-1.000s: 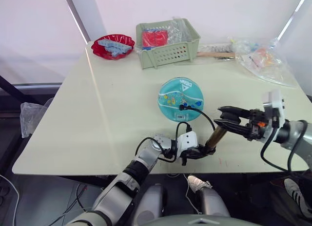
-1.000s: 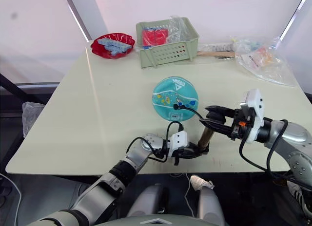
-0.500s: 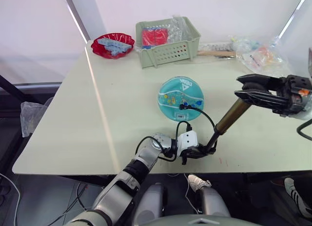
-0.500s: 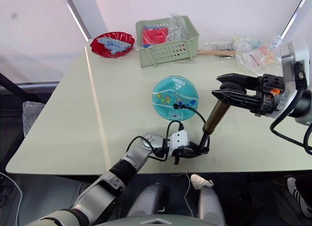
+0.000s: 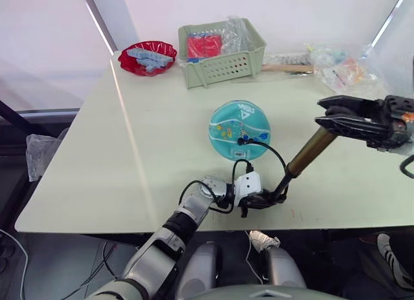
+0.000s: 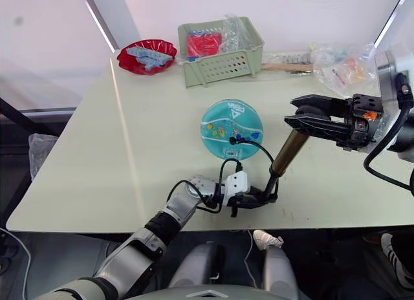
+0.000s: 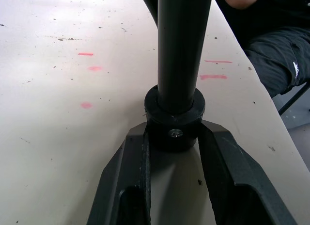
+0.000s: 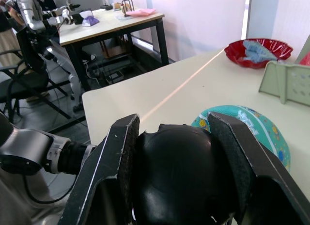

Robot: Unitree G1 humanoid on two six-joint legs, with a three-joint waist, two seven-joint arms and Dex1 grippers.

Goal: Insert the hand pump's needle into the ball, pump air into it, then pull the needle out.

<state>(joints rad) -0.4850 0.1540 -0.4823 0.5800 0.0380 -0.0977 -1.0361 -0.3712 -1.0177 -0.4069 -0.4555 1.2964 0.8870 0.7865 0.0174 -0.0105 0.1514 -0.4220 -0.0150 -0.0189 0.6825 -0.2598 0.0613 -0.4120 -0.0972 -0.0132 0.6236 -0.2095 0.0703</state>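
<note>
near the front edge of the pale table [image 5: 129, 151], the left gripper [image 5: 265, 199] is closed around the black bottom end of the hand pump [image 5: 309, 152]; the left wrist view shows its two fingers [image 7: 130, 157] pressed on either side of that black base collar, which rests on the tabletop. from there the bronze-gold cylinder slants up and to the right, and the right gripper [image 5: 336, 116] is clamped on the black handle at its top, held above the table; the right wrist view shows both fingers [image 8: 116, 152] snug against the rounded black handle. the thin black hose loops from the pump's lower end up to the ball [image 5: 240, 130], which sits near the middle of the table, its teal top carrying cartoon prints and a white logo. the needle [image 5: 240, 142] fitting sits on the ball's near side; the tip itself is too small to make out. at the far edge stand a green basket [image 5: 223, 67], a red bowl [image 5: 147, 59] and clear plastic bags [image 5: 346, 77].
</note>
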